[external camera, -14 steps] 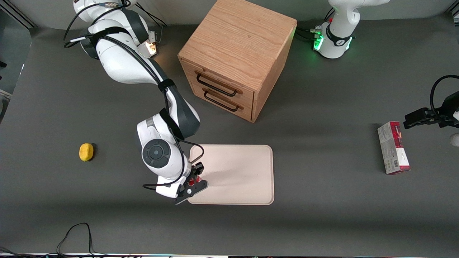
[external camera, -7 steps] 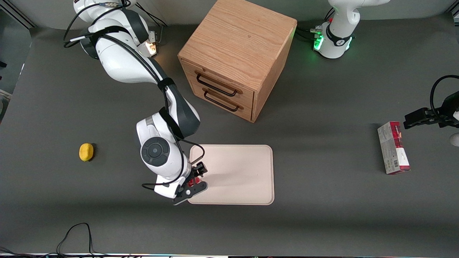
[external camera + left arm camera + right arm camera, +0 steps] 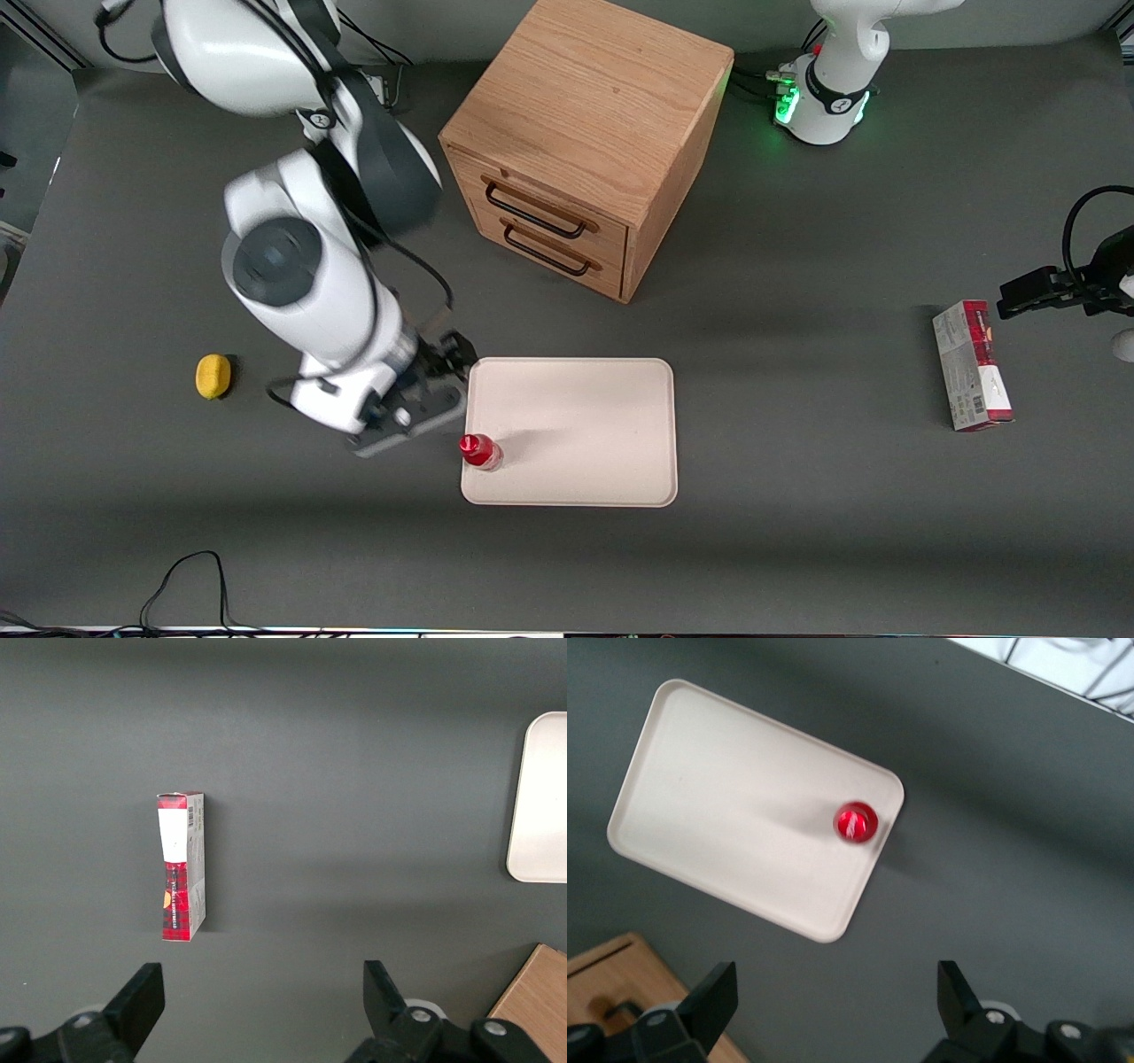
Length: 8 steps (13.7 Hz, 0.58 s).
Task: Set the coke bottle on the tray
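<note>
The coke bottle (image 3: 479, 451) stands upright on the cream-white tray (image 3: 585, 425), in the tray's corner nearest the front camera at the working arm's end. Seen from above, its red cap (image 3: 855, 823) sits close to the tray (image 3: 735, 797) rim. My gripper (image 3: 416, 403) hangs above the bare table beside the tray, apart from the bottle and farther from the front camera than it. It is open (image 3: 835, 1005) with nothing between its fingers.
A wooden drawer cabinet (image 3: 580, 142) stands farther from the front camera than the tray. A yellow lemon-like object (image 3: 213, 376) lies toward the working arm's end. A red-and-grey carton (image 3: 972, 365) lies toward the parked arm's end.
My gripper has let go of the coke bottle, risen and drawn back off the tray toward the working arm's end. The bottle stays standing on the tray.
</note>
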Each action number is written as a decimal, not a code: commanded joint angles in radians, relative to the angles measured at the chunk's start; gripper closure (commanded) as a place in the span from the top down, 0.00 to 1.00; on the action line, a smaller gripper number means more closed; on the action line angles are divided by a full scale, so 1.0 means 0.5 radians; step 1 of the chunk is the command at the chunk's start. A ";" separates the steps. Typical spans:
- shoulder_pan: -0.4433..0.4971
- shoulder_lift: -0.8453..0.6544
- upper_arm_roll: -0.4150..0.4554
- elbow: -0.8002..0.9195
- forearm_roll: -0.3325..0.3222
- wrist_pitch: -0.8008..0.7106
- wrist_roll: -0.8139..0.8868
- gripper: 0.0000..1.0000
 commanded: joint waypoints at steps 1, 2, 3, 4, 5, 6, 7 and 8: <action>-0.008 -0.219 -0.042 -0.091 -0.036 -0.259 0.066 1.00; -0.008 -0.287 -0.113 -0.118 -0.033 -0.336 0.060 1.00; -0.008 -0.342 -0.171 -0.167 -0.024 -0.373 0.041 1.00; -0.047 -0.440 -0.190 -0.277 -0.012 -0.377 0.035 1.00; -0.136 -0.580 -0.175 -0.487 0.004 -0.322 0.038 1.00; -0.203 -0.731 -0.172 -0.733 0.037 -0.194 0.035 1.00; -0.277 -0.878 -0.172 -0.963 0.044 -0.032 0.035 1.00; -0.363 -1.010 -0.165 -1.169 0.044 0.113 0.032 1.00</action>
